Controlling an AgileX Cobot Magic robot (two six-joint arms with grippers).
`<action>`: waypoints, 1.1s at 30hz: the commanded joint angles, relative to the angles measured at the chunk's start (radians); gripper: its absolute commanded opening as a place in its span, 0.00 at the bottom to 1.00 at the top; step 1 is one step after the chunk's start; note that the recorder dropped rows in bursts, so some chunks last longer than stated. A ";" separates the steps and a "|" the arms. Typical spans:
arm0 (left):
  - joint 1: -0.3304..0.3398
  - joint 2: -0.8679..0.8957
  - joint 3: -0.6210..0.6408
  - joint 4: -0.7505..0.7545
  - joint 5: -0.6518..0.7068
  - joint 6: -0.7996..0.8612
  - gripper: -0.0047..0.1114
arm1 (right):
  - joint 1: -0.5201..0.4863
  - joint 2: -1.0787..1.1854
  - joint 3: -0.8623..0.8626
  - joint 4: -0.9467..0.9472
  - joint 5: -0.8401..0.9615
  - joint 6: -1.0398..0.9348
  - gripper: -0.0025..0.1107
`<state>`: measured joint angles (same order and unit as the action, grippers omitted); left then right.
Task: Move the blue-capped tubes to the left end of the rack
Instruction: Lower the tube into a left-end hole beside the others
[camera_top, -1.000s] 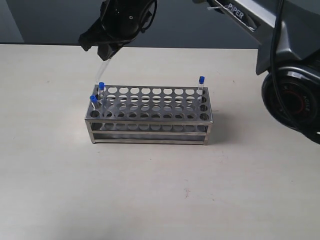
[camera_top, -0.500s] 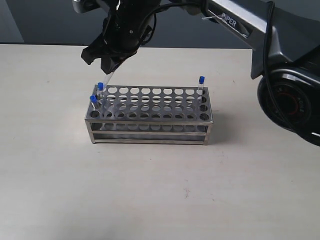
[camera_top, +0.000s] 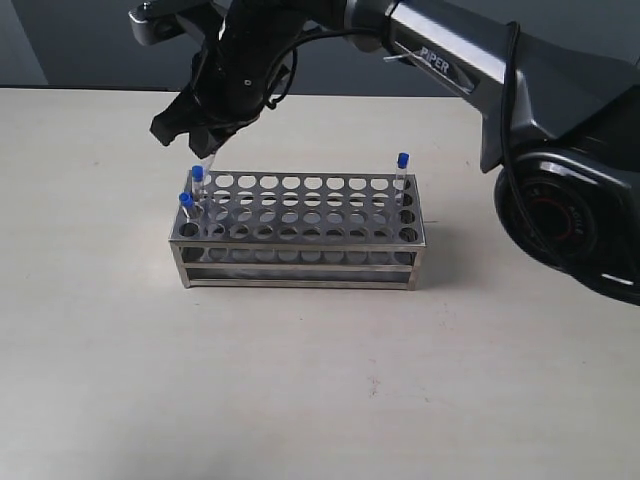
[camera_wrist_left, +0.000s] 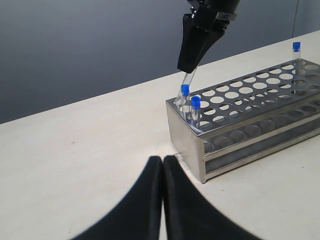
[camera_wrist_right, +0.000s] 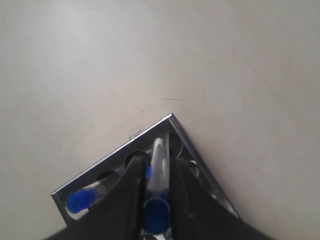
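A blue-capped tube (camera_wrist_left: 188, 78) is gripped near its cap end by the right pincer (camera_wrist_right: 157, 166), whose jaws are closed narrowly on the glass with the cap uppermost. So high a hold is judged to leave the clear body free to pass down through the plates. The tube is held at a slant, its lower end brought to a back-row hole at the left end of the rack (camera_top: 300, 243). The slant appears to follow from the arm reaching across from the right, and it would likely need straightening before release. Whether the tip has entered the hole cannot be told.

Just beside it, two capped tubes (camera_top: 197, 175) (camera_top: 186, 200) are seated upright at that same end. A fourth tube (camera_top: 402, 162) stands at the far right end, not yet moved.

The left pincer (camera_wrist_left: 162, 160) is shut, tips touching, with nothing held. It is kept well above the table (camera_top: 300, 380), apart from the rack, seemingly out of the way.
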<state>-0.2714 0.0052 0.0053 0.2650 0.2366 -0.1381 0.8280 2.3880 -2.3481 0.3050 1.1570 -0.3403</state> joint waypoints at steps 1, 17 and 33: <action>-0.011 -0.005 -0.005 0.000 -0.005 -0.005 0.05 | 0.013 0.003 -0.002 0.091 -0.036 -0.027 0.02; -0.011 -0.005 -0.005 0.000 -0.005 -0.005 0.05 | 0.013 0.048 -0.002 0.182 -0.077 -0.080 0.02; -0.011 -0.005 -0.005 0.000 -0.005 -0.005 0.05 | 0.013 0.065 -0.002 0.180 -0.010 -0.078 0.02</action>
<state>-0.2714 0.0052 0.0053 0.2650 0.2366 -0.1381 0.8301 2.4493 -2.3481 0.4020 1.0636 -0.4287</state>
